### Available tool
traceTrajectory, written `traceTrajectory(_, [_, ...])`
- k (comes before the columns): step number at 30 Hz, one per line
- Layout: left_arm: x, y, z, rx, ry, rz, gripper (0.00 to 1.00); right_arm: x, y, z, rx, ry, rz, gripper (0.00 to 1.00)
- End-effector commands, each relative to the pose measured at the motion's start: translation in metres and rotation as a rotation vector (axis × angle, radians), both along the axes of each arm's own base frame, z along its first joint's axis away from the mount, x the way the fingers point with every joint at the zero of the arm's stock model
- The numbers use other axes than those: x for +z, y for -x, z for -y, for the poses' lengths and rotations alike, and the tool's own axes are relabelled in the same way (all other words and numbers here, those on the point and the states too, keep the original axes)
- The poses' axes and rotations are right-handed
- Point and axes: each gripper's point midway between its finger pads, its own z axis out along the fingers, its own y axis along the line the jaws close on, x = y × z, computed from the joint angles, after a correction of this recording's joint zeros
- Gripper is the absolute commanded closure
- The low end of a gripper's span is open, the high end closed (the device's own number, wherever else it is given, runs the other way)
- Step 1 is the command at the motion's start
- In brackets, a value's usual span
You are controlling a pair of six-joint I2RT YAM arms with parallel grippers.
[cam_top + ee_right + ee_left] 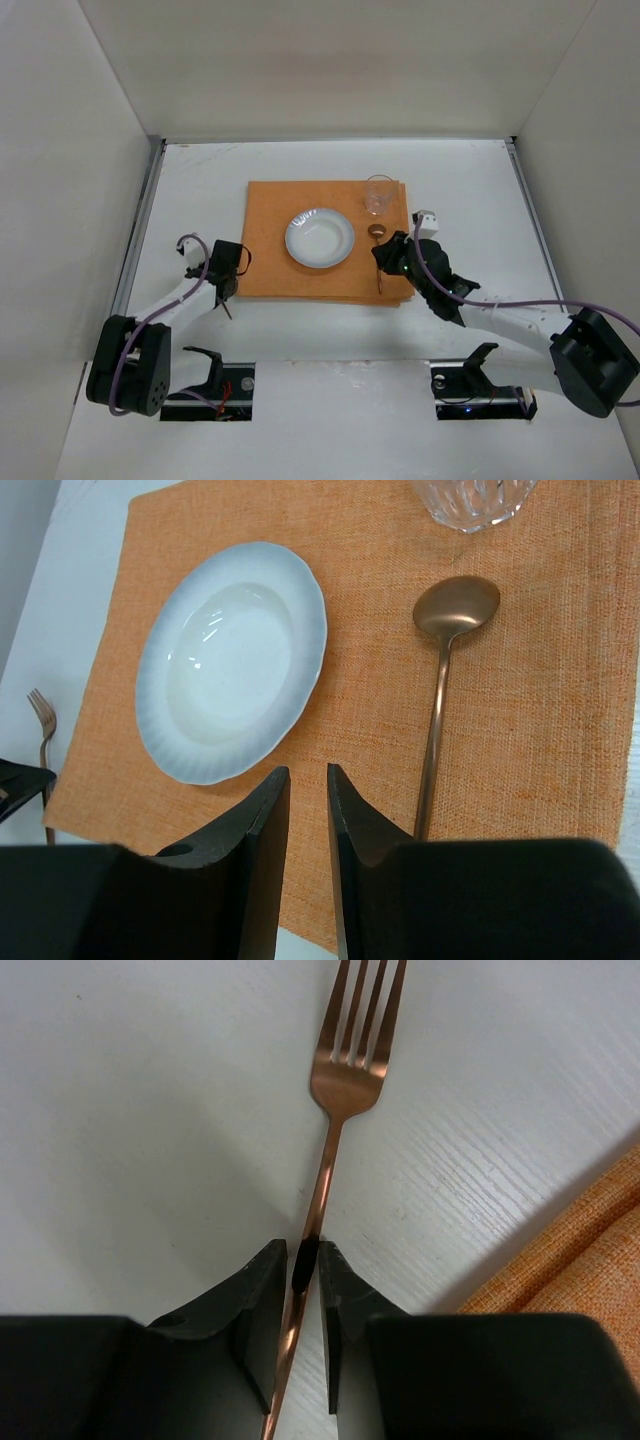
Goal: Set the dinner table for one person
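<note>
Left wrist: left claw (303, 1260) straddles the fork (345, 1070) lying on the dinner table (150, 1110); right claw (308, 775), ajar, empty, above placemat (540, 730).

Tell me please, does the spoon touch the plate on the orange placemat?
Apart. The right wrist view shows it: a strip of bare orange placemat lies between the rim of the plate and the spoon along its whole length.

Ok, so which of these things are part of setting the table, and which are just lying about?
Part of the job: dinner table, orange placemat, plate, glass, spoon, fork straddled by the left gripper.
Just there: white enclosure walls.
</note>
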Motion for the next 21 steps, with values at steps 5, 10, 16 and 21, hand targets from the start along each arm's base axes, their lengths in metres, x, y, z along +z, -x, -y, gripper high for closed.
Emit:
traceTrajectory(5, [-0.001, 0.008, -0.004, 0.002, 0.018, 0.016, 0.88, 0.030, -0.009, -0.010, 0.001, -0.052, 0.076, 0.72])
traceTrajectory(10, [0.036, -0.011, -0.003, -0.048, 0.000, 0.135, 0.93, 0.032, -0.009, -0.010, 0.002, -0.053, 0.078, 0.67])
traceTrajectory(16, [0.102, -0.034, 0.016, -0.188, -0.047, 0.239, 0.93, 0.029, -0.010, -0.009, -0.003, -0.049, 0.072, 0.58])
traceTrajectory(21, [0.121, -0.057, 0.064, -0.389, -0.076, 0.212, 0.92, 0.029, -0.011, -0.005, -0.018, -0.054, 0.071, 0.55])
